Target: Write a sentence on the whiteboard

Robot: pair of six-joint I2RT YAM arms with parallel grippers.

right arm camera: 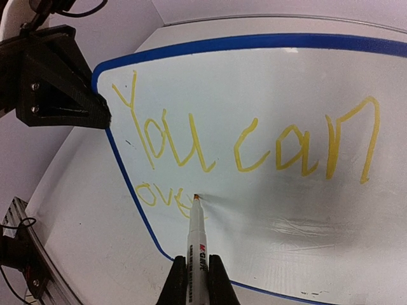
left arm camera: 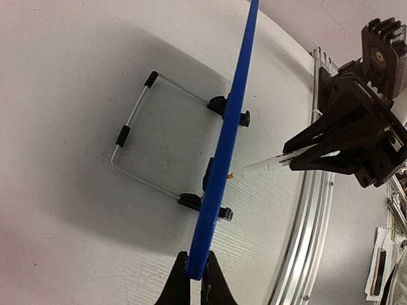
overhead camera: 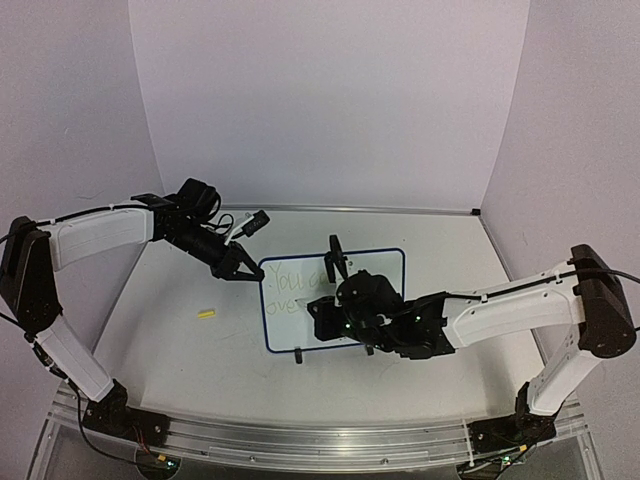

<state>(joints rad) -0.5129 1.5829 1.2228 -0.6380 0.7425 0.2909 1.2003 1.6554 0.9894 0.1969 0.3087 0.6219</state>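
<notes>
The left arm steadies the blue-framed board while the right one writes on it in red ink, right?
Not red: the right wrist view shows the sentence in yellow. The rest holds: left jaws pinch the whiteboard, right jaws hold the marker.

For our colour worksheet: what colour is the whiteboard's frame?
Blue; the frame shows best from the right wrist.

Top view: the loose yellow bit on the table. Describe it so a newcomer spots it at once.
On the white table, find the blue-framed whiteboard standing mid-table. Left of its lower left corner lies a small pale yellow piece, stubby, maybe a marker cap. It alone lies loose on the surface, touching nothing.
</notes>
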